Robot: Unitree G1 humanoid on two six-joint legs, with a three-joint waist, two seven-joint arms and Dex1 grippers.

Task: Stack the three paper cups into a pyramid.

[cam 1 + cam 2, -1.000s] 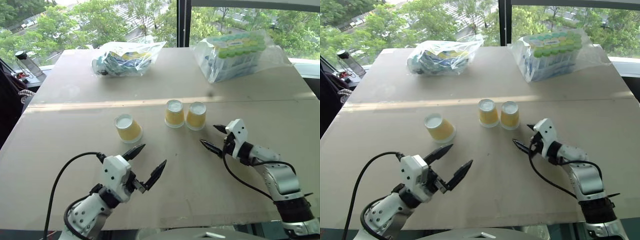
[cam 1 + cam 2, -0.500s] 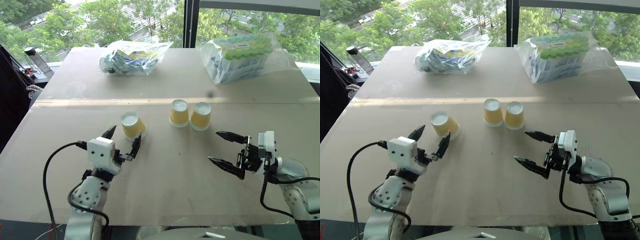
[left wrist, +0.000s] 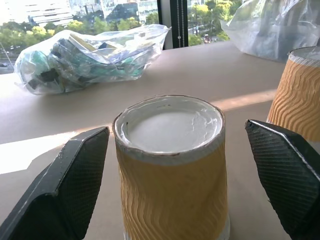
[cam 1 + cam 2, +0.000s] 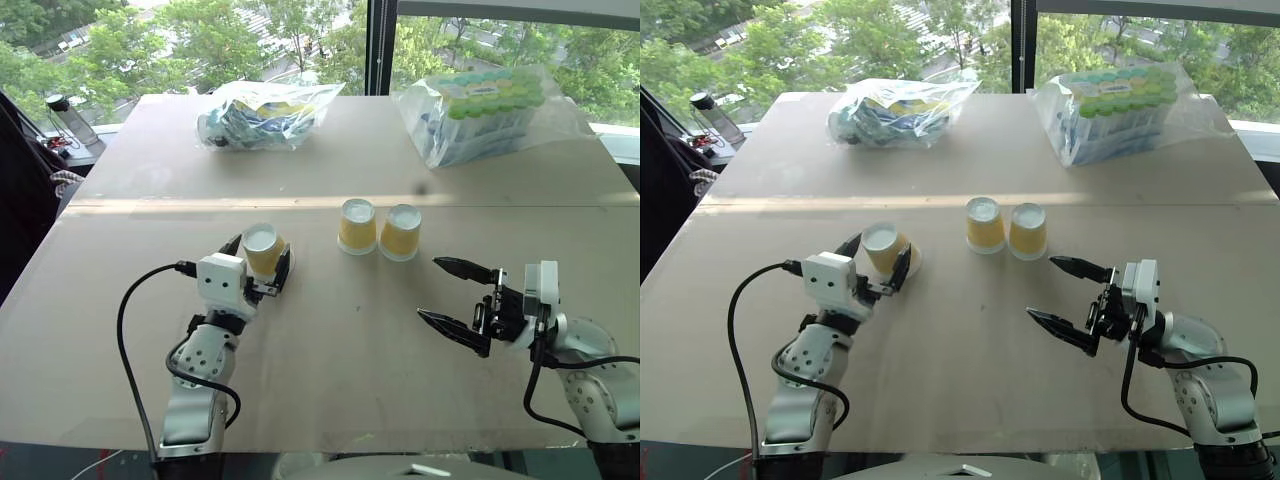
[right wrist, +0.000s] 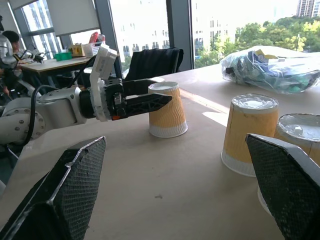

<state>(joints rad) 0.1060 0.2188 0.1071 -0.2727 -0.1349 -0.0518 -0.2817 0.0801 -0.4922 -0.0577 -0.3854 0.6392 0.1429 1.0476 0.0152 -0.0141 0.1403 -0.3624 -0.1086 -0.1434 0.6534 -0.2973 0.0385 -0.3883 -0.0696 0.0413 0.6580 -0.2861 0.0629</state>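
A tan table [image 4: 330,340] is standing before sunlit windows, two bags lying at its far edge. Two cups [image 4: 357,225] [image 4: 402,231] are sitting side by side, upside down, at centre; the third cup [image 4: 262,250] is sitting left, between the spread fingers of the left gripper [image 4: 258,262], which has advanced around it since a second ago. Close evenly at mid-height to avoid crushing. The right gripper [image 4: 455,295] is waiting, spread, empty
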